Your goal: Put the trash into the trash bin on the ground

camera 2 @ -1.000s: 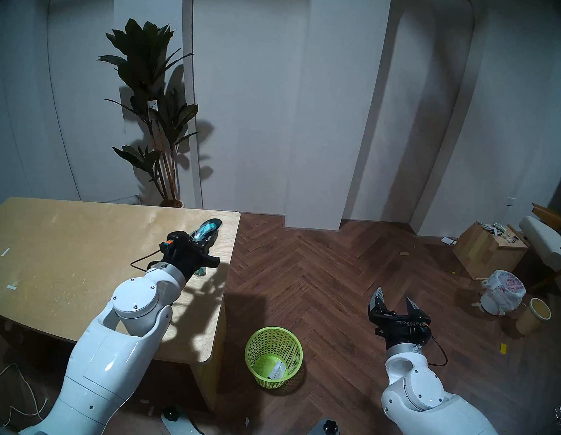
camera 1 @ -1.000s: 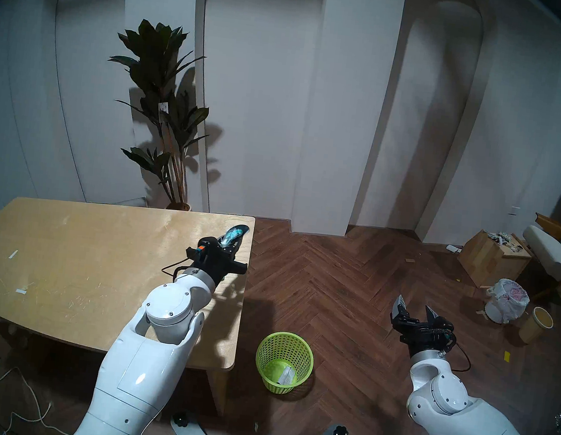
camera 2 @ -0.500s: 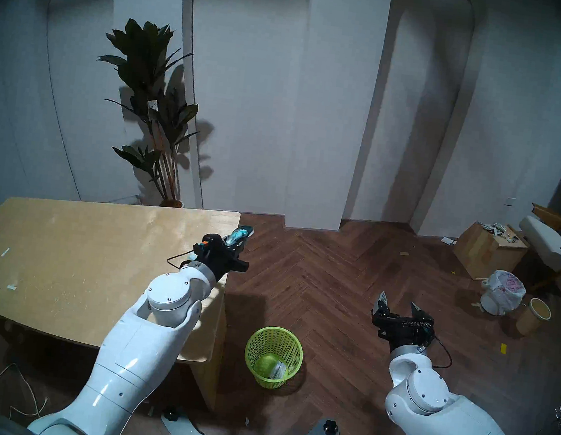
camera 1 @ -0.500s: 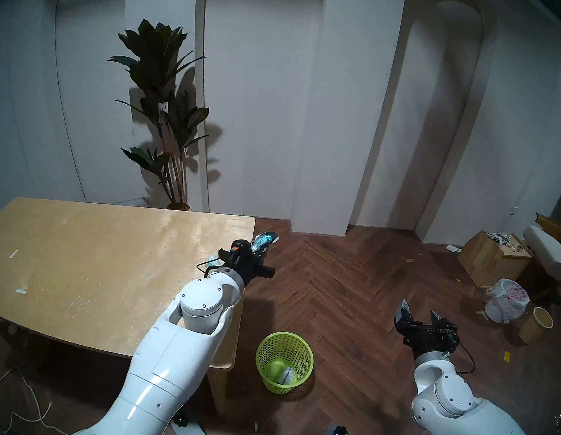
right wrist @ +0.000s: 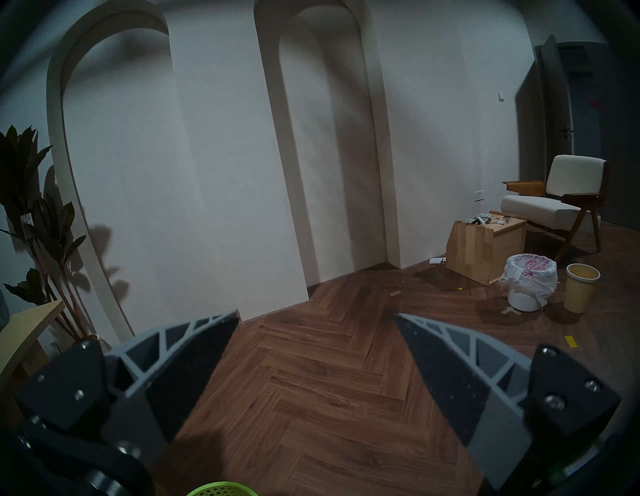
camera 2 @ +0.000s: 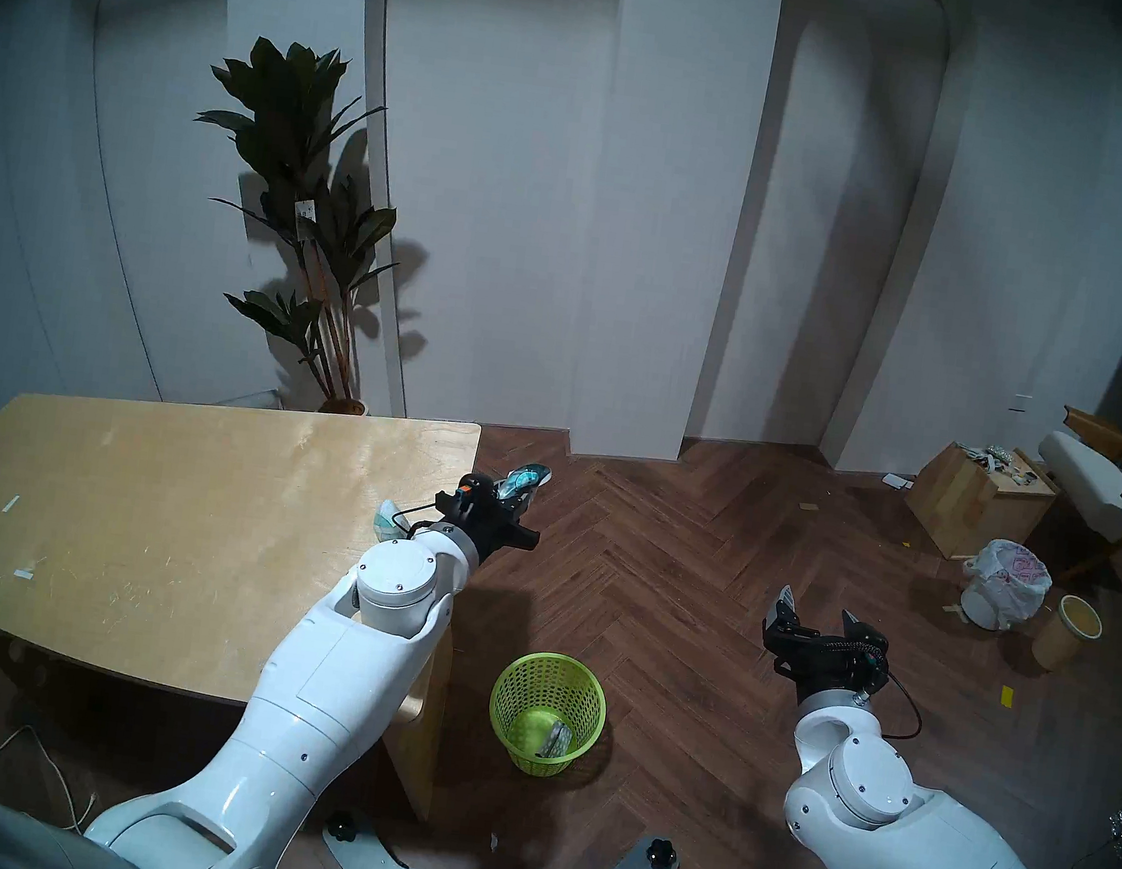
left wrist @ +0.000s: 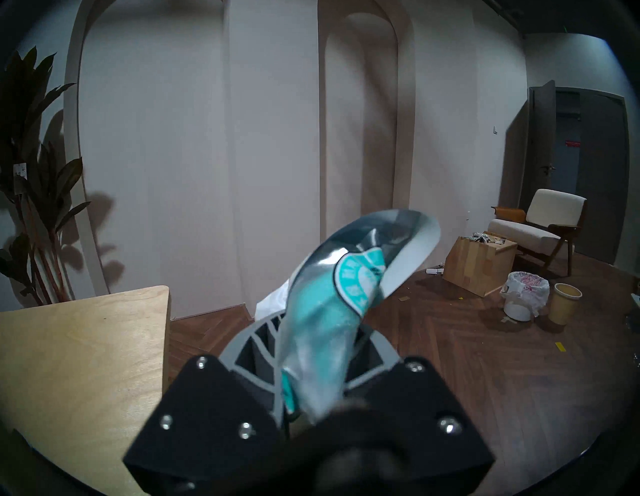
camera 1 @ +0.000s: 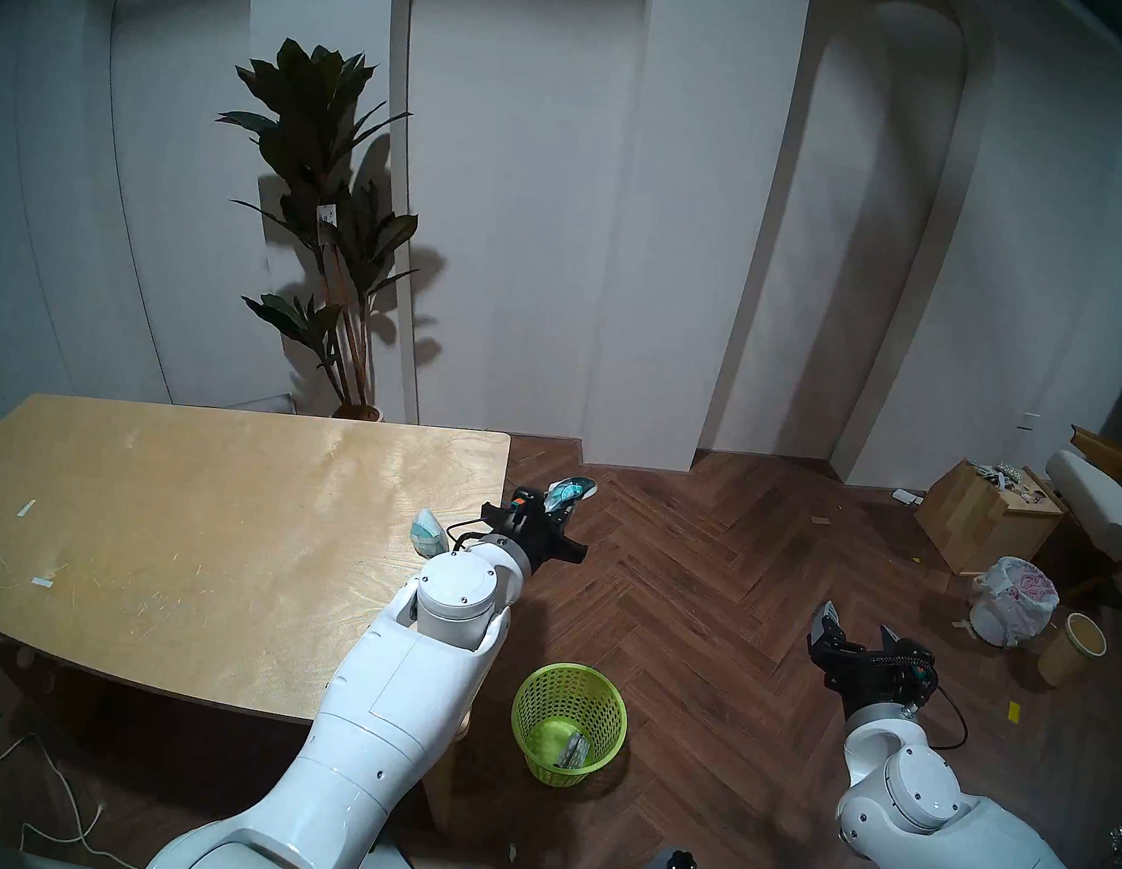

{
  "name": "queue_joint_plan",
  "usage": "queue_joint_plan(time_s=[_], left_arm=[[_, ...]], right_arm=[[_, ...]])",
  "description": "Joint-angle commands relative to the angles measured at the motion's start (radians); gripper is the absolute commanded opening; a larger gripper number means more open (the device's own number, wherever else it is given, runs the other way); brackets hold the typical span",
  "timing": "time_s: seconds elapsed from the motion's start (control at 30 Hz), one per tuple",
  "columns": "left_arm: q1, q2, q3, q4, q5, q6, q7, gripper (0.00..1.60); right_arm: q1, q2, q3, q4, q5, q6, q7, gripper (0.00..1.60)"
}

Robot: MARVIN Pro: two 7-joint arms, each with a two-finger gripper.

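Trash sits in three places. Nearest, the white packet (camera 1: 575,750) lies at the bottom of the green bin (camera 1: 568,723), which stands on the floor just off the worktop's (camera 1: 184,534) right edge. Right gripper (camera 1: 860,623) hangs over bare floor, jaws wide and empty. Farther on, the small wrapper (camera 1: 430,532) lies at the worktop's right edge. Beyond that edge, the left gripper (camera 1: 568,499) has its jaws clamped on the big wrapper (left wrist: 332,304), out over the floor.
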Motion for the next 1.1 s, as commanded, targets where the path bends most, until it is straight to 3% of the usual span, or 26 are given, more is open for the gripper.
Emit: queue_joint_plan(time_s=[0.0,0.23,0.27,0.33,0.53,0.57,0.83,1.07], left_arm=[[-0.121,-0.044,0.003,0.086,0.023,-0.053,-0.001,0.00],[-0.158,-0.060,0.012,0.162,0.035,-0.092,0.003,0.00],[-0.157,-0.061,0.013,0.164,0.036,-0.093,0.004,0.21],[-0.159,-0.066,0.012,0.175,0.033,-0.098,0.003,0.28],[-0.126,-0.092,-0.003,0.152,0.027,-0.052,0.048,0.00],[-0.109,-0.099,-0.008,0.128,0.020,-0.019,0.056,0.00],[-0.070,-0.094,0.033,0.080,0.014,0.021,0.122,0.08],[-0.070,-0.098,0.035,0.085,0.009,0.021,0.134,0.14]], right_arm=[[-0.020,0.026,0.027,-0.029,0.008,-0.019,0.005,1.60],[-0.032,0.037,0.038,-0.034,0.030,-0.023,0.007,1.60],[-0.032,0.038,0.039,-0.034,0.032,-0.023,0.009,1.60],[-0.032,0.040,0.040,-0.034,0.037,-0.022,0.012,1.60],[-0.028,0.042,0.041,-0.034,0.051,-0.019,0.022,1.60],[-0.026,0.041,0.040,-0.033,0.053,-0.017,0.023,1.60],[-0.010,0.039,0.032,-0.032,0.058,-0.014,0.038,1.60],[-0.010,0.037,0.033,-0.034,0.057,-0.015,0.035,1.60]])
